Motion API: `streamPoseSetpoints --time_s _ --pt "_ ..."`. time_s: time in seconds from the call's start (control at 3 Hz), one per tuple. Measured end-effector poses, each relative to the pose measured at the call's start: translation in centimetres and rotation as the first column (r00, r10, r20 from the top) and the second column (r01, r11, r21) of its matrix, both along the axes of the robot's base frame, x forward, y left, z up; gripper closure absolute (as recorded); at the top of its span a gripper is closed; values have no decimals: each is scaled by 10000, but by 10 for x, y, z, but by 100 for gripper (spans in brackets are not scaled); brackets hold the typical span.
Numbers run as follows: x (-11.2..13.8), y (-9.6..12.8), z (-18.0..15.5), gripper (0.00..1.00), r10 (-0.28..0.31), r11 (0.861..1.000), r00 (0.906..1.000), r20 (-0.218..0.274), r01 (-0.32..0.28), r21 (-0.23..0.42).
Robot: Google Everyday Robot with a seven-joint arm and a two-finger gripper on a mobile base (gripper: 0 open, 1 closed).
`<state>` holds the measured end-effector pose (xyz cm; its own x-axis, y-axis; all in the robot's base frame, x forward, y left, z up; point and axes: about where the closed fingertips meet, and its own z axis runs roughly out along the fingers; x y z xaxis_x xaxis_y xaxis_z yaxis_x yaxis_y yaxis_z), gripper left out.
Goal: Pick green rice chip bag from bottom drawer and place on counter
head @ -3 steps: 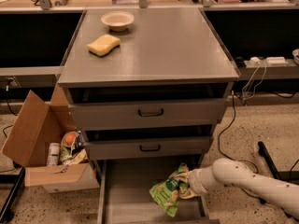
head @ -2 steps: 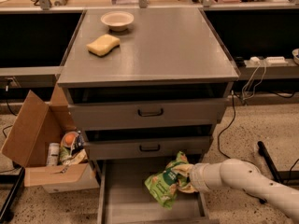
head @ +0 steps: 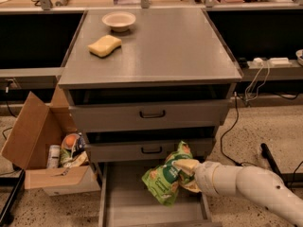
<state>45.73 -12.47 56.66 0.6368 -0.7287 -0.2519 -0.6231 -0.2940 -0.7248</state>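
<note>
The green rice chip bag (head: 164, 178) is a crumpled light-green packet held above the open bottom drawer (head: 137, 207), in front of the middle drawer's face. My gripper (head: 185, 174) comes in from the right on a white arm and is shut on the bag's right side. The bag hangs clear of the drawer's tray floor. The counter (head: 161, 51) is the flat grey top of the cabinet, well above the bag.
A yellow sponge (head: 104, 45) and a small white bowl (head: 119, 20) lie on the counter's left rear. An open cardboard box (head: 42, 150) with packets stands on the floor at the left. Two shut drawers with black handles (head: 152, 113) sit above. Cables lie at the right.
My gripper has lifted the green bag up and a little to the left, from low in the bottom drawer to the height of the middle drawer's face.
</note>
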Motion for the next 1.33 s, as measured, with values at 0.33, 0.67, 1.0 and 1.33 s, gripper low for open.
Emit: streamPoseSetpoints --time_s 0.33,0.67,1.0,1.33 --pt "0 0 0 100 0 10000 10000 0 0 0" --pt "13 -2 21 100 -302 9983 9983 501 276 522" --pt "63 -7 97 100 -760 9956 9859 1489 669 654" --pt "92 -8 153 100 -864 9960 9705 2252 789 418"
